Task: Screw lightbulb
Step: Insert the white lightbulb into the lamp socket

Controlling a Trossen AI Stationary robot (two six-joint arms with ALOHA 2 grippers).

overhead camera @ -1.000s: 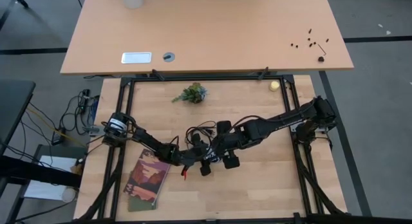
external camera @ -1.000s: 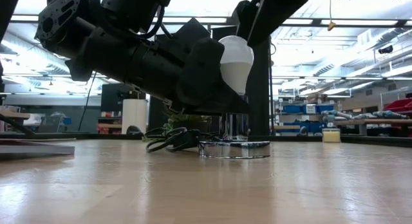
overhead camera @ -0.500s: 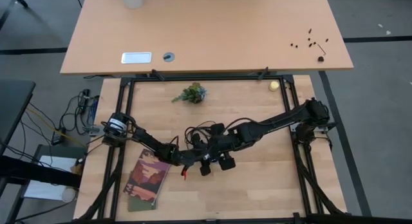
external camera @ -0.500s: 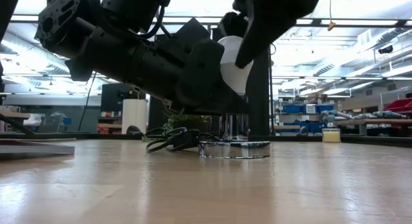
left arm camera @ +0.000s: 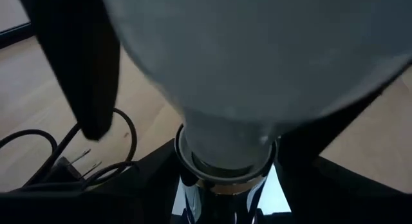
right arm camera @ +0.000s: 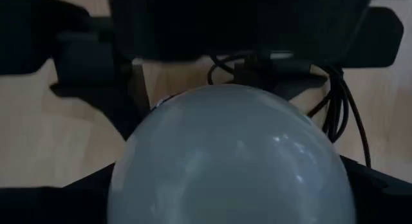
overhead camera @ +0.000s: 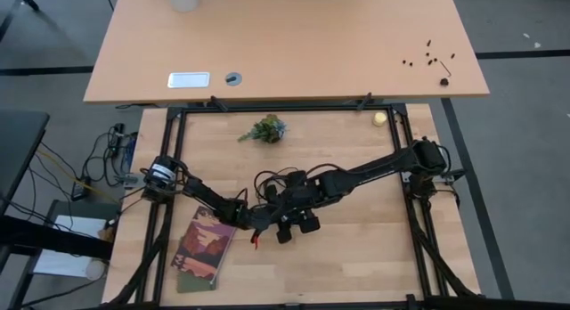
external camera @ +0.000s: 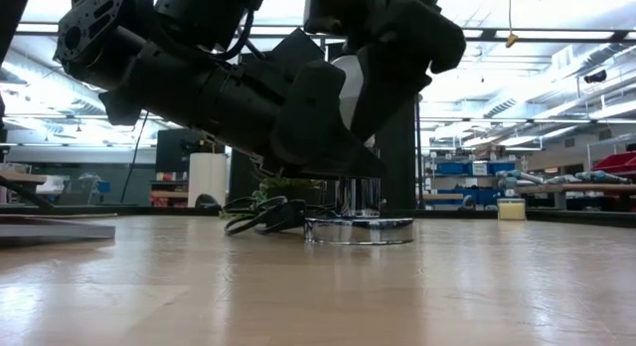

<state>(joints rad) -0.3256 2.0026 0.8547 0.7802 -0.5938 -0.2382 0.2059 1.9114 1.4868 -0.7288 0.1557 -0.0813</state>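
- Wooden table top [external camera: 298,286] in front, bare up to the middle where both arms meet.
- Socket [external camera: 360,230]: flat chrome disc on the wood with a short chrome stem standing upright.
- Lightbulb [external camera: 344,92] sits upright on that stem, base down in the socket neck, mostly hidden by my arms.
- My left gripper [external camera: 343,162] comes in low, fingers [left arm camera: 309,185] part open around the lower part of the bulb.
- My right gripper [external camera: 373,87] is down over the bulb's dome. Can't tell if it's pinching the glass or just around it.
- Black cord [external camera: 260,217] coiled just behind the socket.
- Picture book [overhead camera: 203,248] flat on the left side, near my left arm.
- Small plant sprig [overhead camera: 264,129] and a pale yellow round thing [overhead camera: 379,118] at the far edge, well apart.
- Beyond: second wooden table [overhead camera: 285,43], workshop shelves.
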